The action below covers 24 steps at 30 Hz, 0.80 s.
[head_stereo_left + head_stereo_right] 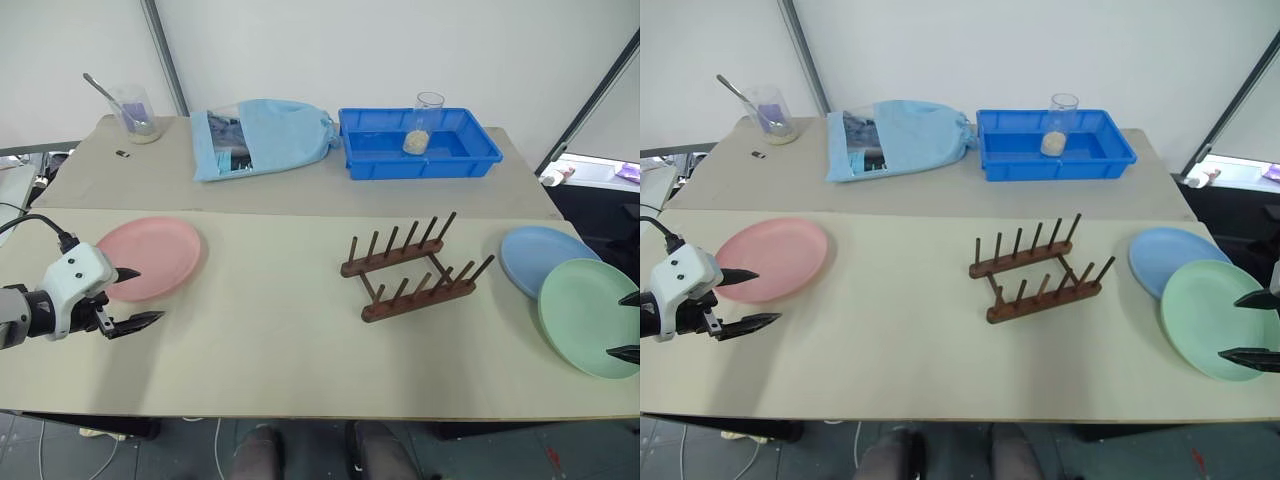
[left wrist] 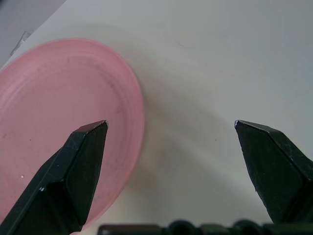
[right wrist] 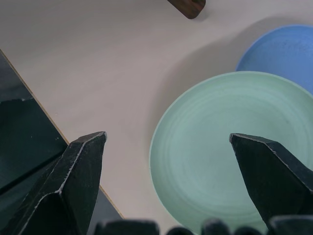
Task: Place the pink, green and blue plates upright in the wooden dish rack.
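Left eye view: wooden dish rack (image 1: pixel 415 266) mid-table, no plate in it yet, two peg rows upright. Taking it as the landmark.

Pink plate (image 1: pixel 150 257) lies flat well to the rack's left. Blue plate (image 1: pixel 548 260) lies flat to the rack's right; green plate (image 1: pixel 592 316) sits beyond and nearer the table's front edge, its rim overlapping the blue one's edge. All three still to be racked.

Handling, as a judgement: plates look like thin matte plastic, so light, stiff and not fragile. Lying flat, there is little to bite on. The raised rim is the only hold, pinched across its thickness, one finger over and one under. The matte finish should give fair friction, though a shallow rim could slip or flip the plate if pinched off-centre. Green first on the right side, since it rides on the blue.

Left gripper (image 1: pixel 133 297) is spread wide and holds nothing, hovering at the pink plate's near rim, far left of the rack. In the left wrist view one finger is over the plate, the other over bare table (image 2: pixel 220 58). Right gripper (image 1: pixel 1252 326) is likewise spread and empty, over the green plate's outer side.

Behind the rack: blue tray (image 1: pixel 418 142) with a clear cup (image 1: pixel 424 123), a light-blue bag (image 1: pixel 262 136), a beaker with spoon (image 1: pixel 133 112).
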Tool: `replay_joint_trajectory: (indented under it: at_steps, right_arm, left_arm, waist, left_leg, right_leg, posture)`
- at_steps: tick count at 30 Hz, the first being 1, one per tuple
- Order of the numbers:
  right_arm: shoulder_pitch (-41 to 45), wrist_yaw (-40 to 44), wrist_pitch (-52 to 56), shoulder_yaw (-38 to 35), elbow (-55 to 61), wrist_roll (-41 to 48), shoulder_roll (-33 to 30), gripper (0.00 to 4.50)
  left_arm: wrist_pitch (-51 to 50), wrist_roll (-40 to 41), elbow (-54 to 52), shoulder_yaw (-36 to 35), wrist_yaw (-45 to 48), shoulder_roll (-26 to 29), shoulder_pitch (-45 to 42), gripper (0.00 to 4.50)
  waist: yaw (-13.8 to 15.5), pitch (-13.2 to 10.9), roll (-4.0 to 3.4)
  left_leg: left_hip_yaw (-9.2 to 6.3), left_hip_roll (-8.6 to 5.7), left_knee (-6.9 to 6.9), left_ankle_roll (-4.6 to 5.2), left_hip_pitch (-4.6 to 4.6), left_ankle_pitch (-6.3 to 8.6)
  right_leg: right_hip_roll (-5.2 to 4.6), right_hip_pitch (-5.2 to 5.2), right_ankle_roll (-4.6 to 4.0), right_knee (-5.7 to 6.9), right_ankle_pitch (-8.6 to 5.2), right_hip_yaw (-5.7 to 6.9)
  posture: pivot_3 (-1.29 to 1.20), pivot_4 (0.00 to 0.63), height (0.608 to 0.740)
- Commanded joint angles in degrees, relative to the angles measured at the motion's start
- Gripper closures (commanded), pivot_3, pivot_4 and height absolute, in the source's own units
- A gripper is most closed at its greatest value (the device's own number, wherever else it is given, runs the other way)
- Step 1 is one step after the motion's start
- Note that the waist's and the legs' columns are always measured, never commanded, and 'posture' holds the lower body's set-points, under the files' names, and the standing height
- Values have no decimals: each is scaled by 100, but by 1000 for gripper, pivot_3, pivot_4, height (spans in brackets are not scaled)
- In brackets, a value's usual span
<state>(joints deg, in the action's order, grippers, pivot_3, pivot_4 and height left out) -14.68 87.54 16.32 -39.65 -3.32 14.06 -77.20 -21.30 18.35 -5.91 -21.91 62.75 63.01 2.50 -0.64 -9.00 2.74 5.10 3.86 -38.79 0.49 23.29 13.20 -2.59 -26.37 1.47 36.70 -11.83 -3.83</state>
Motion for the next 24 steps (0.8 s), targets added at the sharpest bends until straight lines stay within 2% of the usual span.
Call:
replay_joint_trajectory:
  at_steps: [1,15,24]
  right_arm:
    - [116,75,-67,-165,-59,-39,-57,0]
    - [357,-37,-48,108,-32,-63,-12,0]
    - [312,-92,78,52,183,-50,78,0]
  left_arm:
    - [-54,49,-149,-90,-31,40,-92,49]
    - [-14,-109,-160,-9,-241,11,-132,49]
    - [-142,198,4,-16,-142,-149,-428,49]
  waist:
    - [0,0,0]
    - [0,0,-1]
    - [-1,0,-1]
  left_leg:
    - [0,0,0,0,0,0]
    - [1,0,-4,1,-2,-1]
    - [2,0,-5,1,-2,-1]
  right_leg:
    - [0,0,0,0,0,0]
    - [0,1,0,6,0,0]
    - [1,1,0,8,0,0]
  posture:
    - [0,150,696]
    - [0,150,696]
    - [0,150,696]
